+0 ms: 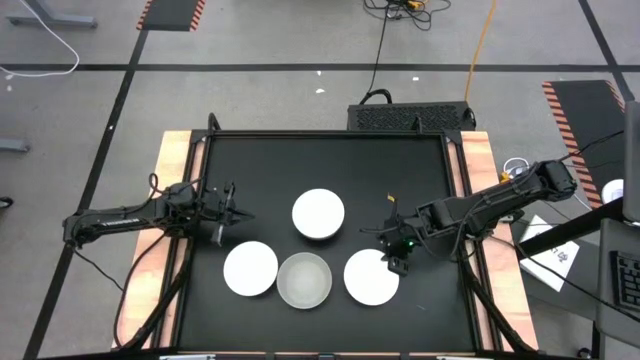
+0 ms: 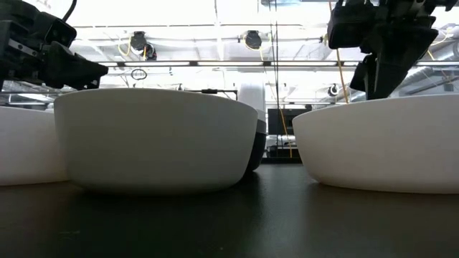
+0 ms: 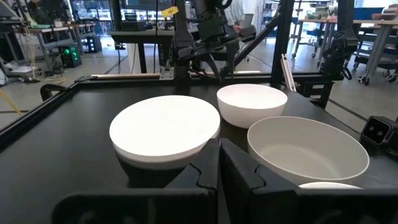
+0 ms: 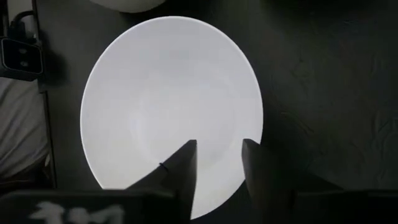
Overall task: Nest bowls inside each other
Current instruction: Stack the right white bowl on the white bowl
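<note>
High: four bowls show on the tabletop (image 1: 330, 150). Right pincer (image 1: 397, 258) sits over the rim of the right white bowl (image 1: 371, 277), the grey translucent bowl (image 1: 304, 280) beside it on the far side of that bowl, the back white bowl (image 1: 318, 214) beyond. Left pincer (image 1: 226, 213) waits beside the left white bowl (image 1: 250, 268)

Low: right pincer (image 2: 384, 68) hangs right at the bowl rim (image 2: 380, 143)

Left wrist: left pincer (image 3: 219, 163) fingers together, nothing held; back bowl (image 3: 165, 127) straight ahead, stacked on a darker one

Right wrist: right pincer (image 4: 217, 165) fingers apart, both over the bowl interior (image 4: 168, 106), nothing gripped

Judgement: rim pinch coming. Put one finger inside, one outside the wall, close square, lift level
</note>
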Motion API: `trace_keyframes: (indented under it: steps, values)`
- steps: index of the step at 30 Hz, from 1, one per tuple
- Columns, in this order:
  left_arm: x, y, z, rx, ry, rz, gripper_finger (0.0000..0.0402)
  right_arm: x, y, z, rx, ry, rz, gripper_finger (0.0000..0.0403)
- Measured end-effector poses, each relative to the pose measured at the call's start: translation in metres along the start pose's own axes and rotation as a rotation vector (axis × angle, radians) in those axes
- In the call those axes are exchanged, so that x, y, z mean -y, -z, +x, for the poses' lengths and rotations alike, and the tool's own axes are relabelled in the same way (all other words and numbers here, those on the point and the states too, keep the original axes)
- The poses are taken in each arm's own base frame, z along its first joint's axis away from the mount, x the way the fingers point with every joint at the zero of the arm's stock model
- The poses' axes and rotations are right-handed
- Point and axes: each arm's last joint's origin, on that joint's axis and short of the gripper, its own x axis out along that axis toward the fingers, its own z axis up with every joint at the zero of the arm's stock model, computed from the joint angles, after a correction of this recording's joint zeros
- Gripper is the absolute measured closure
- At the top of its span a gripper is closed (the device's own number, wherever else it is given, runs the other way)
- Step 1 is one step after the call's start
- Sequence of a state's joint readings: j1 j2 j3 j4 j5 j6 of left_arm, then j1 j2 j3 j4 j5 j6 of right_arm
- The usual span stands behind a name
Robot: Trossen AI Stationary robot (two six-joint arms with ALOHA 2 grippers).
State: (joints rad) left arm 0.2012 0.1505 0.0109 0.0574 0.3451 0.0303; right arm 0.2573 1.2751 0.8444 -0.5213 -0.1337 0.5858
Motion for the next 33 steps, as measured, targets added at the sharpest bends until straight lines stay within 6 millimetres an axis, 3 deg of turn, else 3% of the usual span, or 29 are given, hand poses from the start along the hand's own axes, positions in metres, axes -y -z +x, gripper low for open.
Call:
trace_keyframes:
  steps: [11, 24, 33]
  values:
    - [0.000, 0.000, 0.000, 0.000, 0.000, 0.010, 0.0385, 0.003, 0.000, 0.002, -0.007, 0.025, 0.007, 0.0230]
    - [0.000, 0.000, 0.000, 0.000, 0.001, 0.010, 0.0385, 0.017, 0.001, 0.040, -0.161, 0.118, 0.056, 0.0229]
    - [0.000, 0.000, 0.000, 0.000, 0.001, 0.014, 0.0385, 0.018, 0.000, 0.044, -0.165, 0.118, 0.047, 0.0229]
